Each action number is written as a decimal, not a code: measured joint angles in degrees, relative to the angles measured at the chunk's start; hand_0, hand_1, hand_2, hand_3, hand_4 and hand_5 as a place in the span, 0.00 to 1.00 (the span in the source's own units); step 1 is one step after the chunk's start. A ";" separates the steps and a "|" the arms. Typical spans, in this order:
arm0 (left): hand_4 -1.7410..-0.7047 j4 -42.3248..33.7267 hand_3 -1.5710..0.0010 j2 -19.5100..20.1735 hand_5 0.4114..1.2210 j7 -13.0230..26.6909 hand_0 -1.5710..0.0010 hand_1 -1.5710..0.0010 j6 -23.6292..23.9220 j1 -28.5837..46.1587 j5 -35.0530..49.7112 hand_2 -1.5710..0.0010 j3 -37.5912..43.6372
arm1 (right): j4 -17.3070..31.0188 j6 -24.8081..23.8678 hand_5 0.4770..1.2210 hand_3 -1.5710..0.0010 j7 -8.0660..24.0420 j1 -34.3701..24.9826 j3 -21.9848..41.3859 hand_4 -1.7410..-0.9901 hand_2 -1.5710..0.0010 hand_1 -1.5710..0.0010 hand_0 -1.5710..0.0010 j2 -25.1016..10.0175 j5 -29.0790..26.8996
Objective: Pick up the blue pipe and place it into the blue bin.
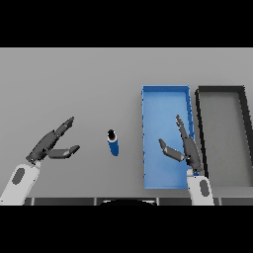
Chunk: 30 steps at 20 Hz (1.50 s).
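Note:
A short blue pipe [113,144] with a dark cap at its far end lies on the grey table, left of the blue bin [149,104]. The bin is a long shallow tray with nothing inside it. My right hand [188,147] hovers open over the bin's right part, fingers pointing away and thumb stretched left. My left hand [52,143] is open at the left, well apart from the pipe, its thumb pointing toward it.
A black bin [243,113] of the same shape stands right beside the blue one, at the right edge of the table. The table's front edge runs just below both wrists.

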 measured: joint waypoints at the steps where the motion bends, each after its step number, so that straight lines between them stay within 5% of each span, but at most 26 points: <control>1: 0.60 -1.64 1.00 -0.17 0.13 0.70 1.00 1.00 -0.47 0.39 -0.36 1.00 -1.26 | 0.71 -0.26 0.18 1.00 1.35 -0.42 0.17 0.71 1.00 1.00 1.00 0.33 0.41; 8: 0.54 -3.47 1.00 -5.51 0.07 2.67 1.00 1.00 -0.15 -0.85 -6.48 1.00 -8.40 | -0.51 0.22 0.19 1.00 2.72 -0.23 -0.39 0.69 1.00 1.00 1.00 -0.22 -0.51; 20: 0.58 9.10 1.00 -18.58 0.06 3.99 1.00 1.00 1.30 -7.94 -11.37 1.00 -13.03 | -1.69 -0.67 0.17 1.00 1.84 1.93 0.20 0.72 1.00 1.00 1.00 0.65 0.42; 25: 0.51 13.75 1.00 -23.14 0.15 1.93 1.00 1.00 0.56 -10.39 -11.01 1.00 -13.50 | -0.76 -0.13 0.17 1.00 1.76 1.73 0.08 0.71 1.00 1.00 1.00 0.75 -0.12; 28: 0.43 15.11 0.93 -25.66 0.25 0.58 0.98 0.91 1.26 -11.56 -10.24 0.86 -12.94 | -1.37 -0.48 0.17 1.00 2.17 1.77 -0.15 0.73 1.00 1.00 1.00 0.24 0.31; 29: 0.41 15.33 0.86 -25.99 0.30 0.40 0.94 0.83 1.70 -11.31 -10.26 0.77 -12.85 | -1.63 -0.58 0.17 1.00 2.59 1.45 -0.17 0.72 1.00 1.00 1.00 0.41 0.16; 30: 0.39 15.22 0.69 -26.43 0.44 0.11 0.82 0.71 2.09 -10.55 -10.13 0.66 -12.92 | -1.84 -0.27 0.17 1.00 2.15 1.82 -0.48 0.72 1.00 1.00 1.00 0.42 -0.67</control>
